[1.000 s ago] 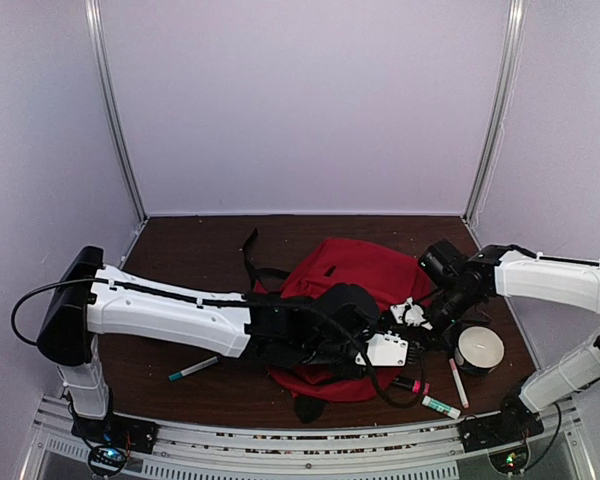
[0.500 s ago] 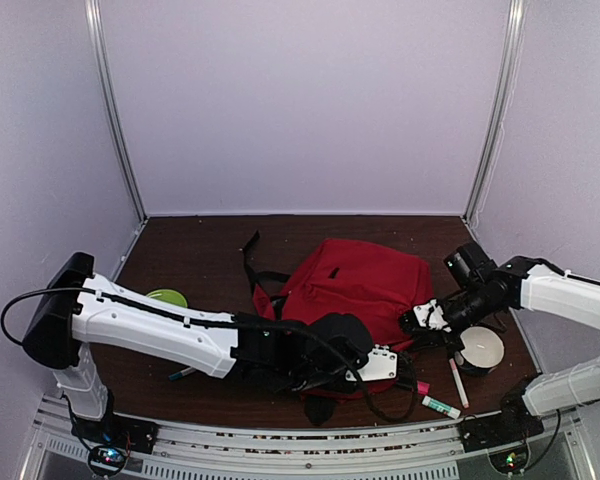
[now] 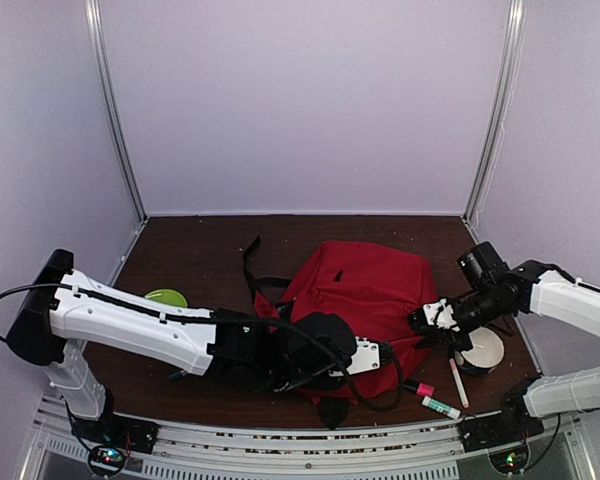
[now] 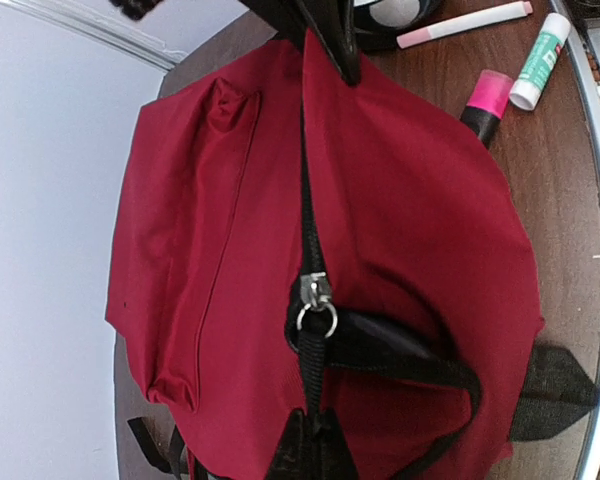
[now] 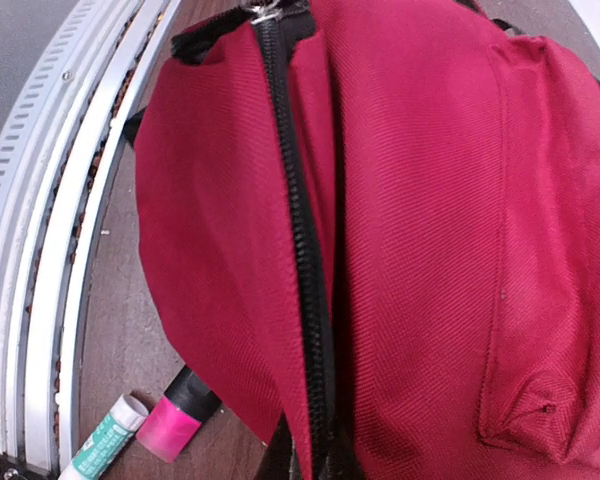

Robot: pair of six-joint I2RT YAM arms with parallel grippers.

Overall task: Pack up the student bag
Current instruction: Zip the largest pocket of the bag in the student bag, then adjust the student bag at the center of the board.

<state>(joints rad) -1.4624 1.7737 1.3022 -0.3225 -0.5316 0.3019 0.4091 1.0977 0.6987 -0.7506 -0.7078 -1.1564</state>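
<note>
**Top external view.** The student bag [image 3: 365, 285], a red backpack, lies at the middle of the bench [image 3: 200, 250] with its dark straps [image 3: 252, 262] trailing off its left side. The left hand [image 3: 375, 353] is at the bag's near edge and the right hand [image 3: 425, 322] is at its right edge. A green round item [image 3: 165, 297] lies well to the left of the bag. A dark bowl with a white inside sits to the right of the bag. A pink-capped marker [image 3: 414, 387], a glue stick [image 3: 441, 406] and a white pen [image 3: 458, 381] lie near the bag's near right corner.

**Left wrist view.** The left hand's fingers are together, clamped on the bag's black pull strap [image 4: 312, 370]. The strap leads to the ringed zipper slider [image 4: 316, 298]. Beside the slider the bag mouth gapes slightly.

**Right wrist view.** The black zipper [image 5: 305, 250] runs along the bag's ridge to the bottom edge of the view. There the right hand is closed on the bag at the zipper's end. The marker and the glue stick lie between the bag and the bench's metal rail [image 5: 40, 250].
</note>
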